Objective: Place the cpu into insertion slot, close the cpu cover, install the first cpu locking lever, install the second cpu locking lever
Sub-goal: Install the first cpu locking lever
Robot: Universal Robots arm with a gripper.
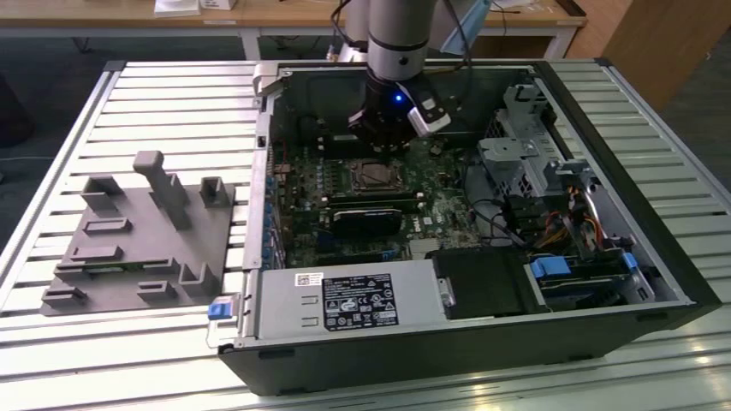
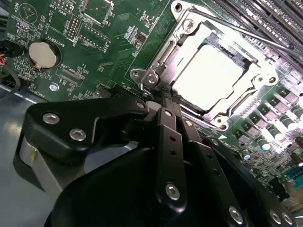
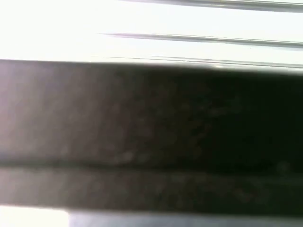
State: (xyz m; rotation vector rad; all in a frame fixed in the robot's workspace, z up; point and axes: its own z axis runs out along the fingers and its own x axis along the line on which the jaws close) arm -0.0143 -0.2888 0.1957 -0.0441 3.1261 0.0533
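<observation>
Slatted metal bench (image 1: 171,94) carries an open computer case (image 1: 674,282), my arm reaching inside.

From the exterior view's left: a grey fixture block (image 1: 137,244), then the motherboard (image 1: 342,193). My gripper (image 2: 166,97) has its fingers pressed together, empty, tips at the cpu cover (image 2: 189,28) corner. I see the cpu (image 2: 213,71) seated in the insertion slot (image 1: 371,176), cover down.

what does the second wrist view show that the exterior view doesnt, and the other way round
Second wrist view alone: the shut gripper beside a corner of the cpu cover, which lies down over the cpu, and a round coin battery.
Exterior view alone: the open computer case, the grey fixture block, the slatted table.
Both: the green motherboard and the socket.
</observation>
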